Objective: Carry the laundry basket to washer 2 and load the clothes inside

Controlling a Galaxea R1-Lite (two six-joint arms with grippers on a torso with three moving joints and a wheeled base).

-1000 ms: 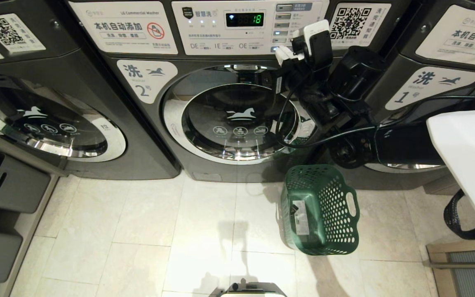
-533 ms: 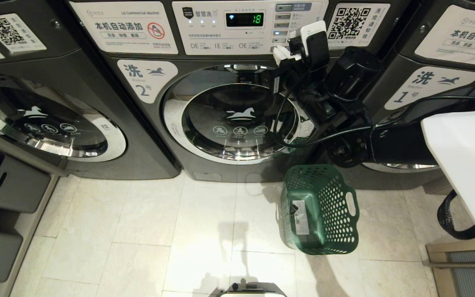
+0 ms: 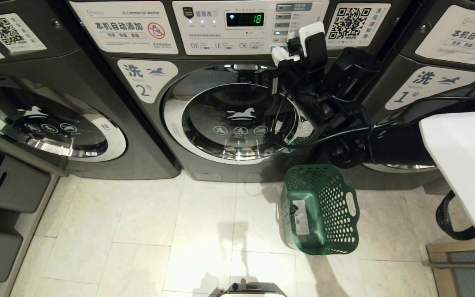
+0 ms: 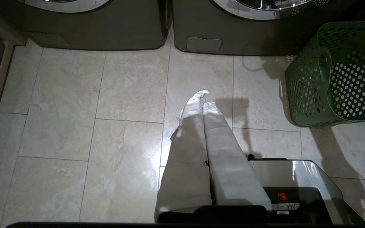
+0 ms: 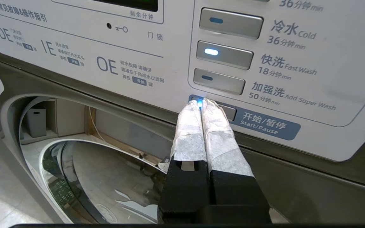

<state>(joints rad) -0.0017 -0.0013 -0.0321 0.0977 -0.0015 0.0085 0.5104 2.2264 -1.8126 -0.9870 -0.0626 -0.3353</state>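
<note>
Washer 2 (image 3: 229,119) dead centre, door closed. Laundry basket (image 3: 320,208) upright on floor (image 3: 138,231) just right of the door, looks empty. Right gripper (image 5: 201,104) clenched, nothing held, tips on Start/Pause button (image 5: 227,111) of panel, straight ahead. Left gripper (image 4: 203,98) clenched, empty, high over tiles, well away.

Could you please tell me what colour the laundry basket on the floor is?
Dark green, with round perforations; the laundry basket shows best in the head view.
</note>
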